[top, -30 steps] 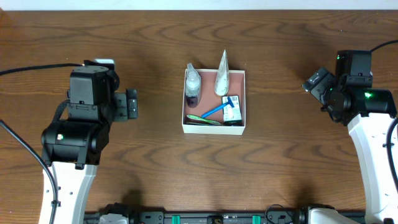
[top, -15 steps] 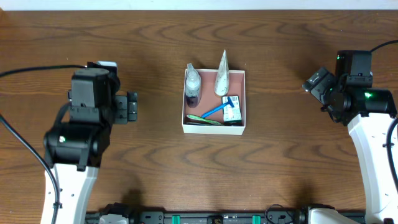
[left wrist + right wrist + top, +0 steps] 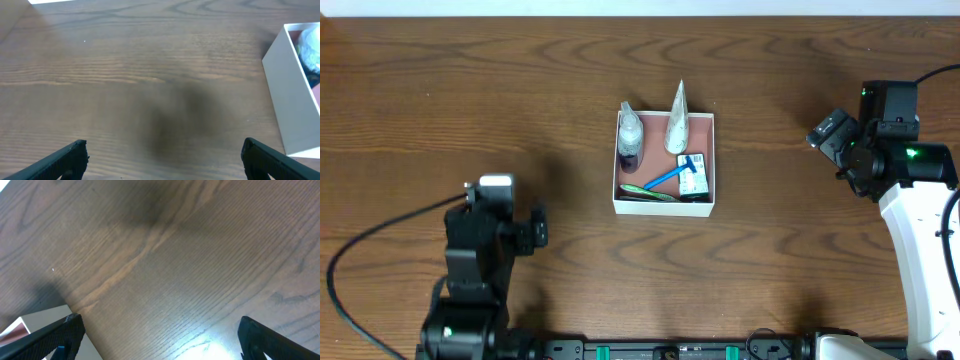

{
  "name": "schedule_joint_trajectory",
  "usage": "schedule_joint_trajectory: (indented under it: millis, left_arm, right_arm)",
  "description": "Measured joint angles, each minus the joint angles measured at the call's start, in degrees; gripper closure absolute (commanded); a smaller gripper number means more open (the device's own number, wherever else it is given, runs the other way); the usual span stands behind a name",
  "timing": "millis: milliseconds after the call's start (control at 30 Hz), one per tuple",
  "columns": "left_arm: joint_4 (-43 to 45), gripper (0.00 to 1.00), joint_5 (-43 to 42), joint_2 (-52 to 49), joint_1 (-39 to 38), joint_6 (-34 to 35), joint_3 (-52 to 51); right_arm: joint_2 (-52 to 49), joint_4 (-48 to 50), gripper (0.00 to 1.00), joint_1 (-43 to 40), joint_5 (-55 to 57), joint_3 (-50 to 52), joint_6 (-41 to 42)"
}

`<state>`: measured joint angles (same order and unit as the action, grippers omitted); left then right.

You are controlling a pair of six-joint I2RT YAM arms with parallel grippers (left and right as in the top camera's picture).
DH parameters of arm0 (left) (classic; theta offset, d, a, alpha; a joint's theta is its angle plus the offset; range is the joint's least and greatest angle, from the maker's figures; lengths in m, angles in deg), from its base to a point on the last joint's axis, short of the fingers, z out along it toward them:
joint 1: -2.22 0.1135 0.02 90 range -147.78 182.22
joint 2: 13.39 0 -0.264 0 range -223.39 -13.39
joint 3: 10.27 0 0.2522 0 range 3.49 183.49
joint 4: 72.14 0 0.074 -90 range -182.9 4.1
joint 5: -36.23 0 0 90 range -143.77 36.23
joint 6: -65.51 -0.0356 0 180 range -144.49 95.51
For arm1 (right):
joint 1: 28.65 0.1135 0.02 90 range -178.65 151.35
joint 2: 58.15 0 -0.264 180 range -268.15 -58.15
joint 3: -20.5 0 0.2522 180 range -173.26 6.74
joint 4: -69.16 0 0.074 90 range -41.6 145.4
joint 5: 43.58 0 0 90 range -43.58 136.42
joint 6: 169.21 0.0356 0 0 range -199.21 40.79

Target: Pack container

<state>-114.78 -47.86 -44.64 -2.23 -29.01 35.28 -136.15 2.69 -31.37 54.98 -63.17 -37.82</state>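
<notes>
Overhead, container (image 3: 660, 207): the square white cardboard box with a pinkish floor is sitting open side up, just toward 12 o'clock from the table's middle.
Overhead, table (image 3: 770, 260): dark wood is lying under everything, its grain running side to side.
Overhead, small bottle (image 3: 631, 138): clear with dark liquid low in it, it is lying in the container's 11 o'clock corner.
Overhead, white tapered tube (image 3: 677, 118): it is leaning at 1 o'clock in the box, its narrow end crossing the far rim.
Overhead, blue razor (image 3: 667, 178): it is lying on a slant near the floor's middle, its head meeting the packet.
Overhead, green-and-white packet (image 3: 695, 180): it is lying at 4 o'clock in the box.
Overhead, green flat item (image 3: 645, 190): it is lying along the near wall at 7 o'clock; it is too small to name.
Overhead, left gripper (image 3: 532, 232): it is hovering well apart from the container, at 8 o'clock of it, pointing toward 12 o'clock.
Overhead, right gripper (image 3: 825, 128): it is hovering well apart from the container, at 3 o'clock of it.
Left wrist, left gripper (image 3: 164, 150): its two dark tips are showing at the bottom corners, the jaws standing wide with only table wood between them.
Left wrist, container (image 3: 287, 100): its white outer wall is filling the frame's 3 o'clock edge.
Right wrist, right gripper (image 3: 160, 325): its tips are sitting at the bottom corners, the jaws spread wide over bare wood.
Right wrist, container (image 3: 45, 317): one white corner is peeking in at 8 o'clock.
</notes>
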Motion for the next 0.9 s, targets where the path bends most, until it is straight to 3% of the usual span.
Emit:
schedule_joint_trajectory:
  millis: [267,900]
  left_arm:
    - [0.5,0.02,-0.6,9.4,0.6,0.2,-7.8]
    - [0.9,0.02,-1.0,19.6,0.6,1.8,-19.4]
  right_arm:
    - [0.0,0.0,0.01,0.0,0.0,0.0,0.0]
    - [0.0,0.0,0.01,0.0,0.0,0.0,0.0]
